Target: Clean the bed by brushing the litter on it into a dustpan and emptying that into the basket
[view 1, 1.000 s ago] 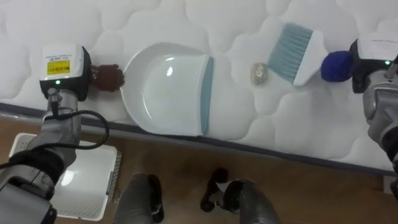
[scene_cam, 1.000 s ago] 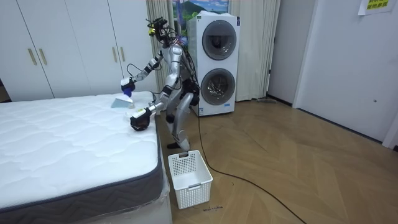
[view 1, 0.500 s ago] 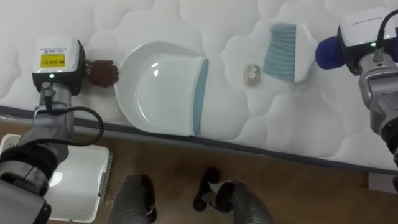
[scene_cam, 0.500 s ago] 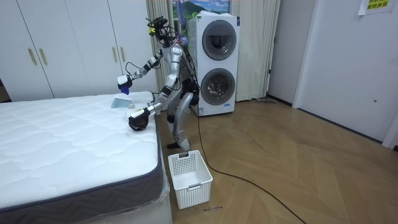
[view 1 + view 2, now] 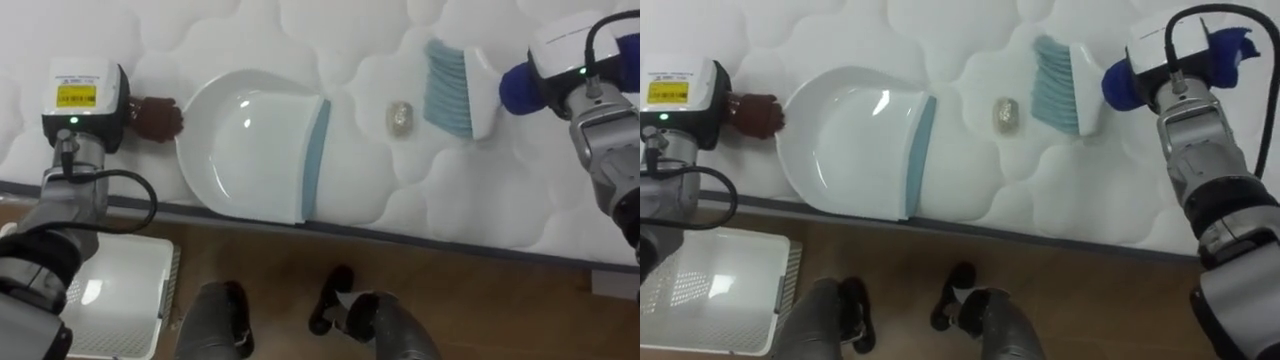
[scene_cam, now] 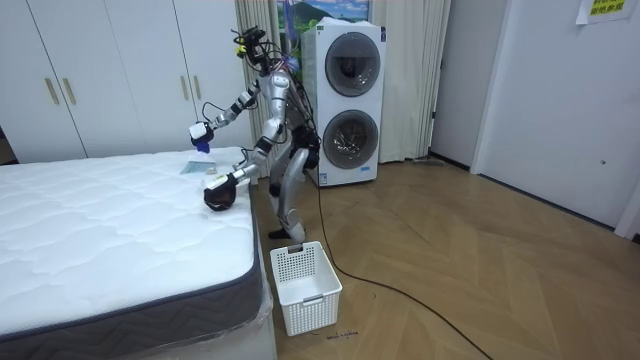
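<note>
- Now the left hand (image 5: 155, 118) rests on the mattress (image 5: 300, 40), its fingers curled tight round the back end of the white dustpan (image 5: 250, 140). The pan lies flat and stretches away from those fingers to its blue lip.
- Opposite, the right hand (image 5: 515, 88) is closed round the back of the brush (image 5: 455, 85), whose pale blue bristles point away from its fingers toward the pan.
- A small crumpled wad (image 5: 400, 117) lies on the mattress between the two hands' fingers. It is just beside the bristle tips and near the pan's lip, outside the pan.
- Below the left fingers, a white basket (image 5: 110, 295) stands on the wooden floor (image 5: 480, 300) against the mattress's side, its slotted wall and pale bottom showing.
- In the room view the robot stands beside the mattress, right hand raised over it and left hand low at its edge.
</note>
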`<state>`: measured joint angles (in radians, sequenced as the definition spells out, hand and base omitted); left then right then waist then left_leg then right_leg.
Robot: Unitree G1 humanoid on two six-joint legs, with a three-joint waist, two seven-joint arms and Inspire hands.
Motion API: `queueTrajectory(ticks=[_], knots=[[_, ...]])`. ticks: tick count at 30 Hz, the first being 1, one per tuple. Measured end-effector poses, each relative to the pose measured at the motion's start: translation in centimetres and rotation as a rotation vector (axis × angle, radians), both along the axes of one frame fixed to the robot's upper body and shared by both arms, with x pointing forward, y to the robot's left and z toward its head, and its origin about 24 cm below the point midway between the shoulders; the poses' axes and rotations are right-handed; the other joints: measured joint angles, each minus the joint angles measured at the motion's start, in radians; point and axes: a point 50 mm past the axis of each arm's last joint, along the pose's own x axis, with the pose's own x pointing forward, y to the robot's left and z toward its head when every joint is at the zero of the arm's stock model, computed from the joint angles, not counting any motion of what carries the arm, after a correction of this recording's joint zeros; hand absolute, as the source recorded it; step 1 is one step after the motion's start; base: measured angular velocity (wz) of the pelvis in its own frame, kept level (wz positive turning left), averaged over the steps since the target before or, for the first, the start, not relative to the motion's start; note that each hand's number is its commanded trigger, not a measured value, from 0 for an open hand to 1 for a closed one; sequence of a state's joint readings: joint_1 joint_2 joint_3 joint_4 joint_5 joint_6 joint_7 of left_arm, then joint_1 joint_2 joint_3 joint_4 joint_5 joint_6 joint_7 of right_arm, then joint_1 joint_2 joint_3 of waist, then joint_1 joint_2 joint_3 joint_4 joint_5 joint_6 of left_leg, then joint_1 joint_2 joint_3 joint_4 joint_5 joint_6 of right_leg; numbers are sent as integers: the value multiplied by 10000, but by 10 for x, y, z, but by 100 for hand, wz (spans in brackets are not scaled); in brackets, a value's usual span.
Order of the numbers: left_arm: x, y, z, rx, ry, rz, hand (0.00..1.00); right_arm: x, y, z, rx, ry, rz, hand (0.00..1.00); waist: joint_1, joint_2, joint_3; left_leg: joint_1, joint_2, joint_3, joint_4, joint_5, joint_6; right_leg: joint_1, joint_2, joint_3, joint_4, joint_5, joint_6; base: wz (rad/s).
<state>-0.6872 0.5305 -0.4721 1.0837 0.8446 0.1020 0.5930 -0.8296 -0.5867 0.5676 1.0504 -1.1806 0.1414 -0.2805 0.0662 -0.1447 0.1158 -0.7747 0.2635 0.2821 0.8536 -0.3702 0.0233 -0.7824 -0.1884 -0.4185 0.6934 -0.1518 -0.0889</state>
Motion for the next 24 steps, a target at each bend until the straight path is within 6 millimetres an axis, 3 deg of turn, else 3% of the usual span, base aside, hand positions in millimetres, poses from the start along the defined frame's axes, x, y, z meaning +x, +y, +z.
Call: queueTrajectory(ticks=[8, 13, 24], knots=[[2, -1, 2, -61, 76, 8, 100, -1, 2, -2, -3, 17, 104, 100, -34, 2, -1, 43, 16, 46, -4, 5, 1, 13, 6, 10, 9, 1, 0, 0], [2, -4, -2, -146, 360, -17, 100, -5, 15, -13, -179, 298, 709, 100, -39, 95, 52, 323, 37, -29, -158, 13, -25, 441, 168, -91, -314, 45, 28, 3], [4, -17, -7, -332, 573, -280, 100, -8, 21, -22, 65, 687, 706, 100, 70, 315, 40, 574, 0, 166, -278, 22, -35, 490, 144, 36, -281, 50, 43, -3]])
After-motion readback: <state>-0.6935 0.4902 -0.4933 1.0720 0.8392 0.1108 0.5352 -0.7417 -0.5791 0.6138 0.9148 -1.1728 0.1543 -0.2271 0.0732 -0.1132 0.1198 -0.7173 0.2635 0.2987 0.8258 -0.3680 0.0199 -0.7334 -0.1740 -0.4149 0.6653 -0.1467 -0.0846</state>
